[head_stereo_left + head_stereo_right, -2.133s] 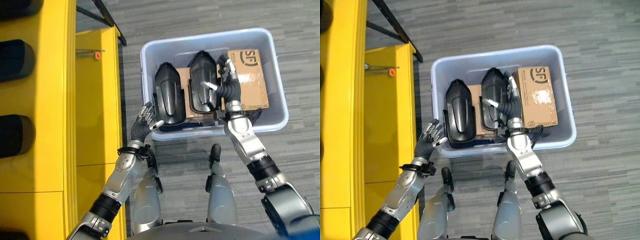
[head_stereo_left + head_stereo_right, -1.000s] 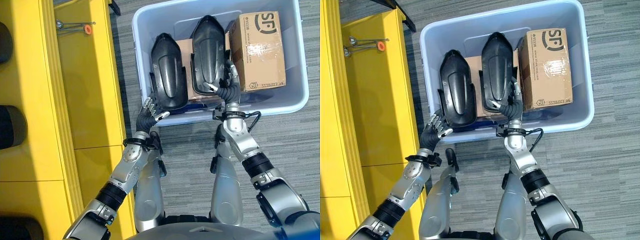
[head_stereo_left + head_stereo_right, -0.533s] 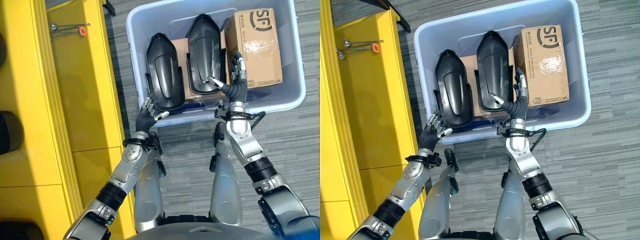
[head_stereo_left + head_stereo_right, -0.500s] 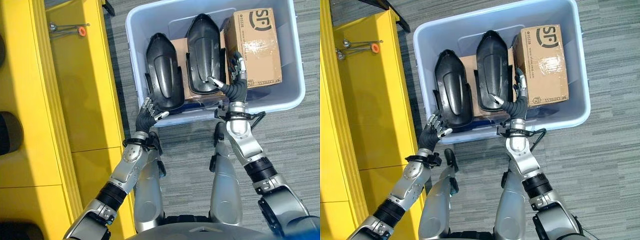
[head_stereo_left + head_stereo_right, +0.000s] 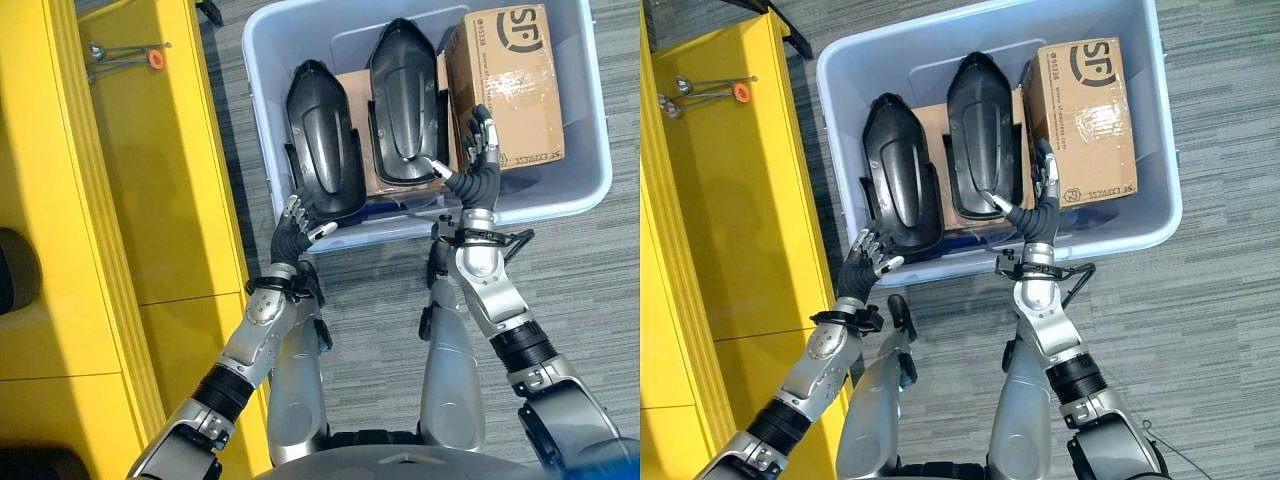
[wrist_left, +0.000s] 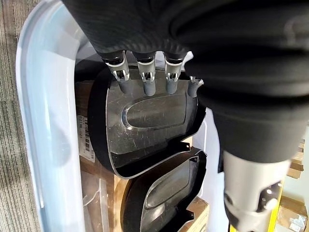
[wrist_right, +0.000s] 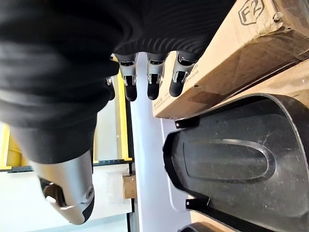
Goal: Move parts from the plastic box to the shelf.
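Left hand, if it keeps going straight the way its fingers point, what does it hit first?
Most likely the nearer black part in the plastic box. The left hand is open at the box's near rim, fingers aimed at that part's near end, though depth is hard to judge.

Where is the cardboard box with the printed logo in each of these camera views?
Left eye view: cardboard box, upper right, inside the plastic box.
Right eye view: upper right, beside the right hand.
Left wrist view: a brown corner at the lower edge may be it; cannot tell.
Right wrist view: upper right.
Shared landmark: the black part next to it.
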Controlling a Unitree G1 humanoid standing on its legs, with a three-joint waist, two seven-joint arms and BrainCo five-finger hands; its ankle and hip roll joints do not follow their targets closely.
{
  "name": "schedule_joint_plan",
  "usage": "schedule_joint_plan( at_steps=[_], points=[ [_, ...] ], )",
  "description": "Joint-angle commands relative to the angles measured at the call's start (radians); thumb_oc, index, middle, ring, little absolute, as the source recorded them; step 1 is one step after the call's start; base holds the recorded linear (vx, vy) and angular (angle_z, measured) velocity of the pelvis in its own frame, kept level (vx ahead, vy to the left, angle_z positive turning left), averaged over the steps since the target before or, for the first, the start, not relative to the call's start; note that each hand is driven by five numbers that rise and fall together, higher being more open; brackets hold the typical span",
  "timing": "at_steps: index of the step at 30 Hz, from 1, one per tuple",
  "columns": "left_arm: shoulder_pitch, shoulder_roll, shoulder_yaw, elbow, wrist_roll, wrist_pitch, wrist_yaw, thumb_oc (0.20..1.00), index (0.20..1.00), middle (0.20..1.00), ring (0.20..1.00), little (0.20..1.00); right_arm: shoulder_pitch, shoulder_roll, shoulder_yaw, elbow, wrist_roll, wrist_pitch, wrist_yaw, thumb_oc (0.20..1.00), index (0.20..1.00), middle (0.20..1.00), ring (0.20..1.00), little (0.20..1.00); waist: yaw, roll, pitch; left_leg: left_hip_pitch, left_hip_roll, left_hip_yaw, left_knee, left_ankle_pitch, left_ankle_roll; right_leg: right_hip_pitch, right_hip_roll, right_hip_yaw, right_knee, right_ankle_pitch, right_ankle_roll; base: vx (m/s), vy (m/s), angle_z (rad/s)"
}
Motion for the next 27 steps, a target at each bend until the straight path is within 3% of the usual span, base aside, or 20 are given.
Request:
schedule_joint_plan(
  at_steps=[1, 27],
  points=[
    [0.033, 0.031, -0.001, -0.067, 0.046, -0.058, 0.004, 1.000, 1.000, 1.000, 1.000, 1.000, 0.000, -0.001, -0.054, -0.085, -0.056, -0.059, -0.023, 1.000, 1.000, 1.000, 1.000, 1.000, 0.008, -0.024, -0.027, -0.052, 0.043, -0.093, 0.087, -0.029, -0.019, -0.043, -0.049, -0.018, 0.104, -0.048, 0.038, 0.00, 0.000, 0.00],
    [0.036, 0.040, -0.004, -0.075, 0.034, -0.063, -0.009, 1.000, 1.000, 1.000, 1.000, 1.000, -0.101, -0.044, -0.058, 0.087, -0.120, -0.010, -0.066, 1.000, 1.000, 1.000, 1.000, 1.000, 0.026, -0.002, -0.019, -0.077, 0.036, -0.100, 0.091, -0.031, -0.017, -0.081, -0.047, -0.008, 0.122, -0.053, 0.038, 0.00, 0.000, 0.00]
  ],
)
